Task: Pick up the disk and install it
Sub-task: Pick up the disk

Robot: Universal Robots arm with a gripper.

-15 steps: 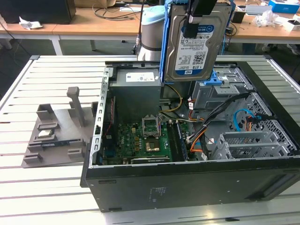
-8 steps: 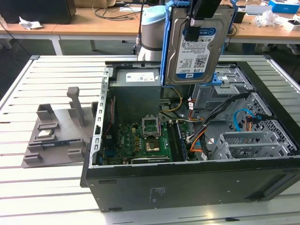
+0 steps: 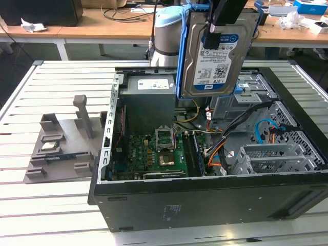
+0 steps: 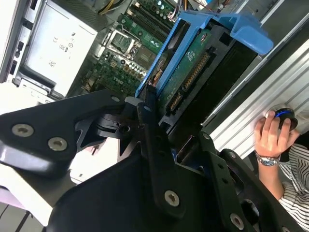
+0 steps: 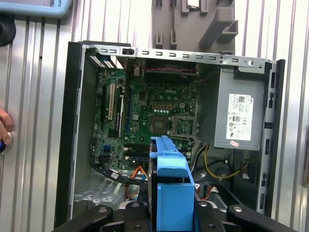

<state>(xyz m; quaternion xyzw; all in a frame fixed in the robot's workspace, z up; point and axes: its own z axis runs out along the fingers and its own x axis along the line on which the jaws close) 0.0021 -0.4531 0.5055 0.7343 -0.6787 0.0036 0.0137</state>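
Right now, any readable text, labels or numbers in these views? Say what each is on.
Nothing I can quote reliably.
Label on disk, held in the hand: blue-and-white print and codes, too small.
Sticker on power supply: too small.
Motherboard markings: blurred.
Marks on case front: faint, unreadable.

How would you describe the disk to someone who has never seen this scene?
Find the open black computer case lying on the slatted table. Above it, the gripper holds the disk. Unlike the grey power-supply box inside the case, it is a flat silver slab with a blue frame and a blue-and-white label.
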